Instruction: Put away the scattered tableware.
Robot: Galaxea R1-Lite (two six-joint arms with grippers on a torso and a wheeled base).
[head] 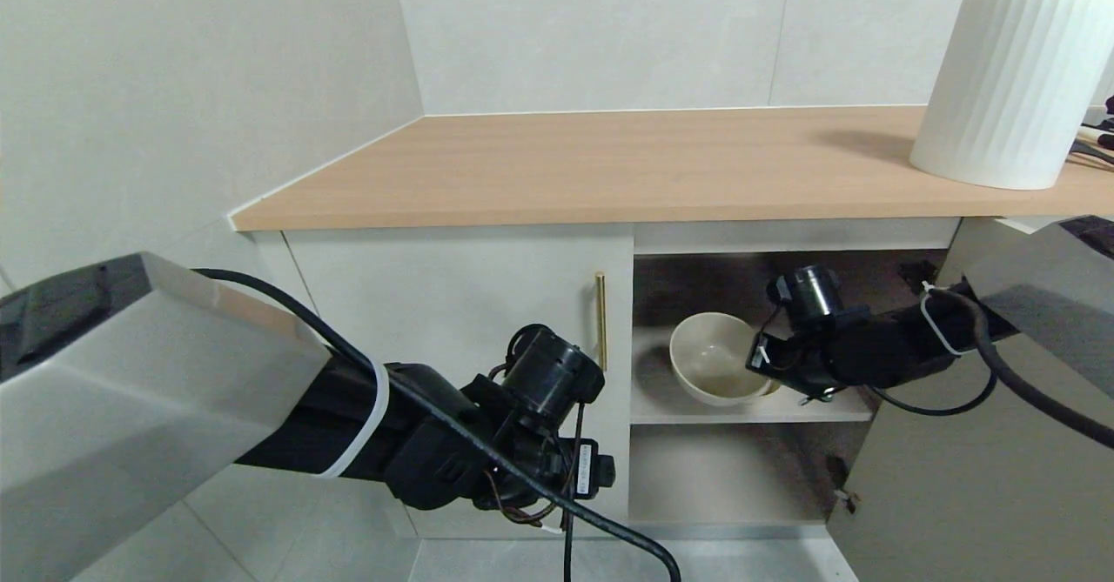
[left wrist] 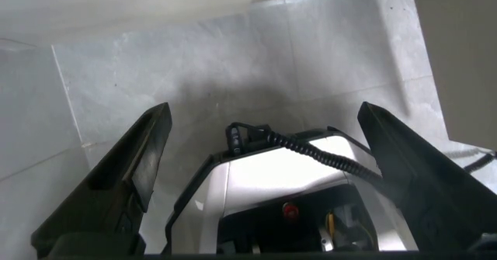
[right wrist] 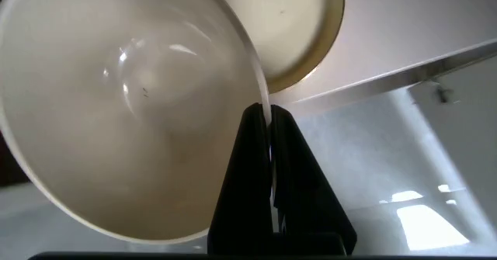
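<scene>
One bowl (head: 712, 364) is the piece you have in hand. It sits inside the open cupboard at the level of the upper shelf (head: 809, 410), tipped so its hollow faces out toward you. Your right tool (head: 759, 366) comes in from the right and is closed on the rim at the bowl's right edge. You cannot tell from here whether the bowl's lower edge rests on the shelf.

A small yellowish dish (head: 769, 388) lies on the shelf just behind and under the bowl, next to the tool.

Your left tool (left wrist: 265, 116) is spread wide with nothing between its fingers. It hangs low in front of the closed left door (head: 461, 321), pointing down at the grey tiled floor (left wrist: 233, 66).

That door carries a slim brass handle (head: 600, 321), and the right door (head: 957, 478) stands swung open. Above is a wooden tabletop (head: 609, 164) with a white ribbed container (head: 1009, 86) at its right end and pale wall tiles behind.

The right wrist view gives you what the head view hides: one finger (right wrist: 250, 159) inside the rim, the other outside, and the dish's rounded face beyond.
</scene>
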